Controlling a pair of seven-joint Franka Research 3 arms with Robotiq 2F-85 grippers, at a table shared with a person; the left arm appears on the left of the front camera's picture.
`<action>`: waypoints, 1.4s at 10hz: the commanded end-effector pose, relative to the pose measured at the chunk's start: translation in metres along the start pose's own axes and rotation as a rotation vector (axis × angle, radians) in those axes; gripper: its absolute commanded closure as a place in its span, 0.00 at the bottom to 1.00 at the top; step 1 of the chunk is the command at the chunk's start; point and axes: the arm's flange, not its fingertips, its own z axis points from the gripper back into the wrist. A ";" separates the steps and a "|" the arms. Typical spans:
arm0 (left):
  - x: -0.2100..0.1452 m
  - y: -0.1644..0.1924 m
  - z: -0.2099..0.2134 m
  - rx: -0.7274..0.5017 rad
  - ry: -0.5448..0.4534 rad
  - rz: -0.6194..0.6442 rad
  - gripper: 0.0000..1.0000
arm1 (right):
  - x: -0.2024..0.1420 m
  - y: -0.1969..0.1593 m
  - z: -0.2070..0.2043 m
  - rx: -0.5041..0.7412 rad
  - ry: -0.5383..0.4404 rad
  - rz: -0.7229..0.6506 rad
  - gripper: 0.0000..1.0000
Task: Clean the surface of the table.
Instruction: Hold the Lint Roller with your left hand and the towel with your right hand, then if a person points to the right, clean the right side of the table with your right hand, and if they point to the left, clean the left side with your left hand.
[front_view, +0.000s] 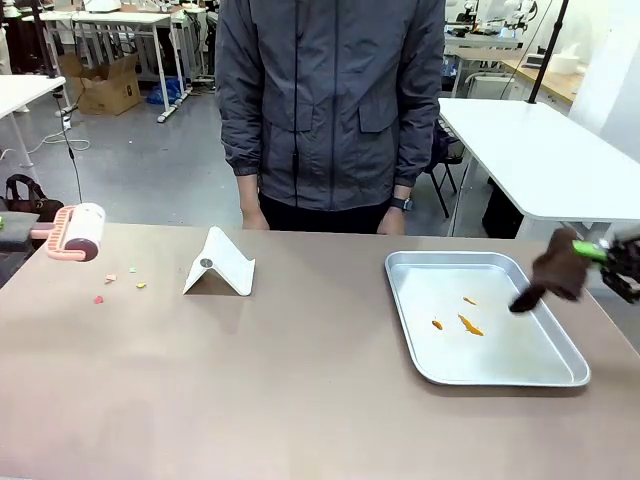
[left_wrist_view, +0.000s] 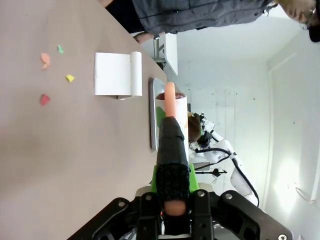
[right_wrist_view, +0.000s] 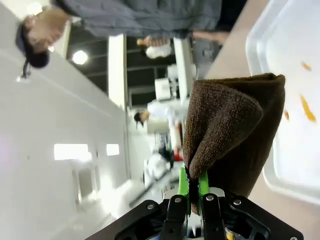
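Left gripper (left_wrist_view: 172, 182) clamps a pink-handled white roller (front_view: 85, 230) at the matte taupe table's (front_view: 300, 390) left edge; right gripper (right_wrist_view: 194, 186) pinches a brown towelling cloth (right_wrist_view: 225, 125).

Brownish table (front_view: 300, 400) w/ white folded stand (front_view: 220, 265) mid, coloured scraps (front_view: 110, 278) at L, metal tray (front_view: 500, 350) at R.

front: looking across the table (front_view: 300, 400) toward its far side
left wrist: facing right, toward the tray (left_wrist_view: 152, 135)
right wrist: facing out across the room, that tray partly in view
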 end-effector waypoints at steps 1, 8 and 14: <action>0.014 0.008 0.023 -0.069 -0.002 0.016 1.00 | -0.081 -0.019 0.015 -0.030 0.226 0.095 1.00; 0.026 0.027 0.025 0.015 0.065 0.040 1.00 | -0.042 -0.007 0.039 -0.048 0.209 0.074 1.00; 0.026 0.027 0.025 0.015 0.065 0.040 1.00 | -0.042 -0.007 0.039 -0.048 0.209 0.074 1.00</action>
